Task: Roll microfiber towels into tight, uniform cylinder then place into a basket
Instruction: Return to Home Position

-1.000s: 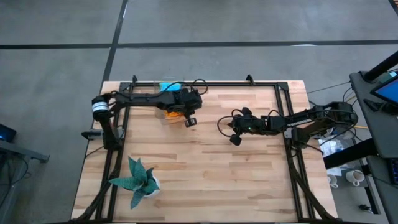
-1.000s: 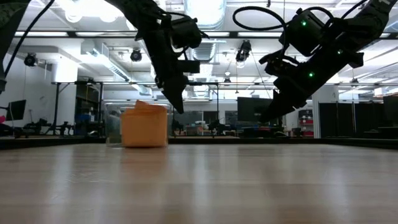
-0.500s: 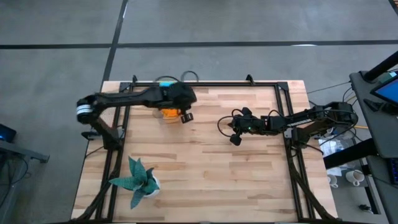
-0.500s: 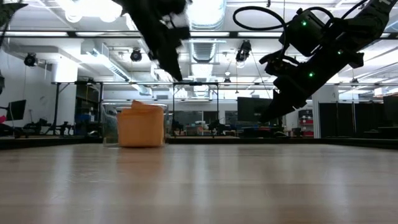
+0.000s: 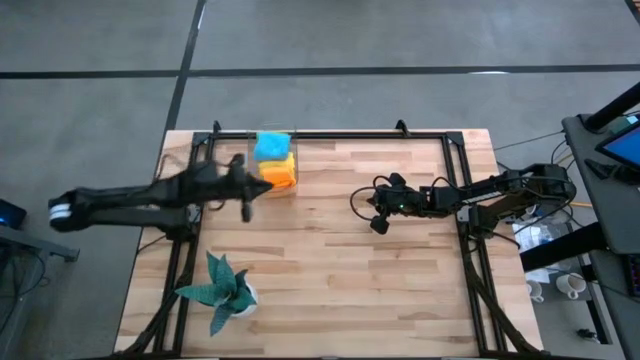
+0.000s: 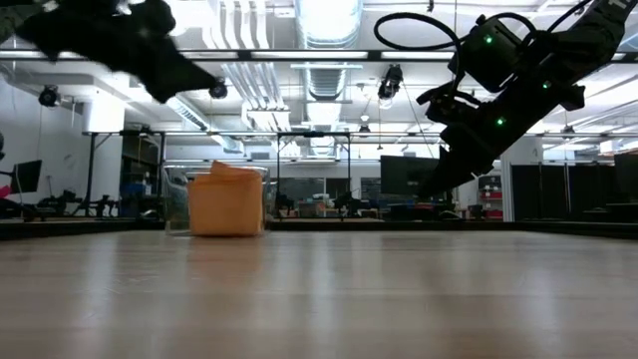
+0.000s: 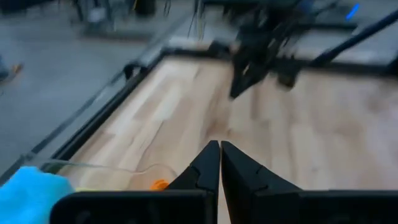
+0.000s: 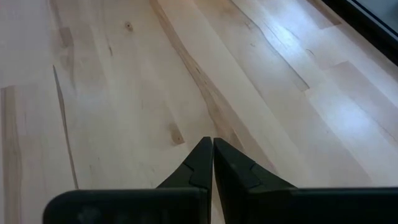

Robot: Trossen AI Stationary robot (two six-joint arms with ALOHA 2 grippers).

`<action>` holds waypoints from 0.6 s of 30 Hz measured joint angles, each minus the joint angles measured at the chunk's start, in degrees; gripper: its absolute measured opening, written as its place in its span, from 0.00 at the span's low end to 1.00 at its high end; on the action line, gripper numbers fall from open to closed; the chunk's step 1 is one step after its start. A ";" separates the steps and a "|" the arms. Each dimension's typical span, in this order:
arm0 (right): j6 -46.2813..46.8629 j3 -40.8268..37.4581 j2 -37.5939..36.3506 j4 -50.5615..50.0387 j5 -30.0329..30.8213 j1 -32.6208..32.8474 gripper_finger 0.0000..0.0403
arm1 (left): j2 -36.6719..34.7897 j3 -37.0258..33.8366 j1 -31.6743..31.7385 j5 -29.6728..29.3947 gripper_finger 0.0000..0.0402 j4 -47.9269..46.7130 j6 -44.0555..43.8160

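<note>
Both left fingers [image 7: 206,167] and right fingers [image 8: 200,163] were pressed together, empty, since the basket [image 6: 179,204], near the left pair, already held the blue towel [image 5: 271,146] and orange towel [image 5: 280,174].

The small clear rectangular basket [image 6: 177,202] stands far left on the wooden table [image 5: 350,270], seemingly holding the blue microfiber towel [image 5: 272,146] behind the orange microfiber towel [image 5: 279,172]. The spiky potted plant [image 5: 222,290] sits near left.
</note>
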 joint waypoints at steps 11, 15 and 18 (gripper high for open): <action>2.98 -0.02 0.00 0.03 -0.01 0.00 0.02 | -32.04 -22.77 -1.19 7.66 0.00 7.33 -7.84; 4.78 -0.02 0.00 0.02 -0.03 0.00 0.02 | -39.20 -26.15 -1.75 7.68 0.00 4.60 -8.44; 5.55 -0.02 -0.06 -0.12 -1.57 0.01 0.02 | -42.07 -28.22 -2.54 7.67 0.00 4.78 -10.75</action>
